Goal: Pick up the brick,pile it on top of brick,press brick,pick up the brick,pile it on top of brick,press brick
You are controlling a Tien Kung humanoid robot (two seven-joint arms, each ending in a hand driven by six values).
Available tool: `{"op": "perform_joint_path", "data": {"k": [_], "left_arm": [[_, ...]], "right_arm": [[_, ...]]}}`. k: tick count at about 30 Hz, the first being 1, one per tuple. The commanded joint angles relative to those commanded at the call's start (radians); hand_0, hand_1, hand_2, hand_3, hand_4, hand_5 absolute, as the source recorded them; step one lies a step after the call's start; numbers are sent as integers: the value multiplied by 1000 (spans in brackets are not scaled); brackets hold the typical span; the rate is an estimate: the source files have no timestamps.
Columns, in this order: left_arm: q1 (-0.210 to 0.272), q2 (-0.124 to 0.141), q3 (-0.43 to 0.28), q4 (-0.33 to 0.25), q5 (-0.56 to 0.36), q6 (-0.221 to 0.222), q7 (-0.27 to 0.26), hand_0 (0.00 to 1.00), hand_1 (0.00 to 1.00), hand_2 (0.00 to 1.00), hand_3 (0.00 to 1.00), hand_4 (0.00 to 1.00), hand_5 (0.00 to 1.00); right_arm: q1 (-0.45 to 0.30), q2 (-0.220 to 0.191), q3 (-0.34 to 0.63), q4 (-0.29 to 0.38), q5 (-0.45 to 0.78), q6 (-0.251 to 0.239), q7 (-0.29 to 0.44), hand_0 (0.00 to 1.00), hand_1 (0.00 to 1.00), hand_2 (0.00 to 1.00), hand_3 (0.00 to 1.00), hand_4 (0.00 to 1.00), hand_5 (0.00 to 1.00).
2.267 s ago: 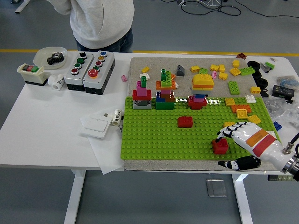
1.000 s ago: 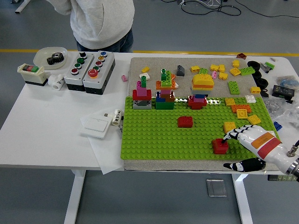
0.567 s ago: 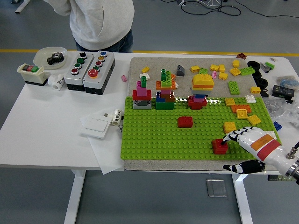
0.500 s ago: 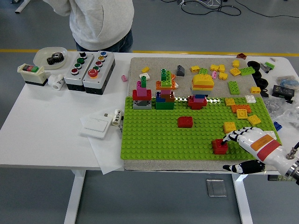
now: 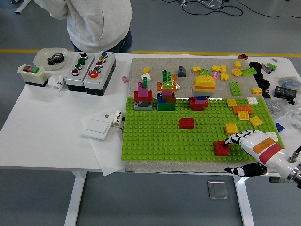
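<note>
Head view, two red bricks (image 5: 186, 123) (one under fingertips), right hand (image 5: 249, 140) holding nothing, fingers relaxed.

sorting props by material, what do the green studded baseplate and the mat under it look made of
The green studded baseplate looks like moulded plastic: rigid, flat, with even rows of studs and a slight sheen. The beige mat beneath it looks like felt or coarse fabric, matte and speckled, though the weave is too fine to tell.

Person (image 5: 96, 21) beyond the top edge
</note>
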Motion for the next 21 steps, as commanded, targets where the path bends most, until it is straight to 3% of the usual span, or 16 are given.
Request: {"op": "perform_joint_path", "data": {"k": [21], "left_arm": [[-7,0,6,0,-10,0,-4,832,906,927,824,813,808]], "right_arm": [[4,3,-8,-15,2,7,-1,603,611,684,608,918,484]]}}
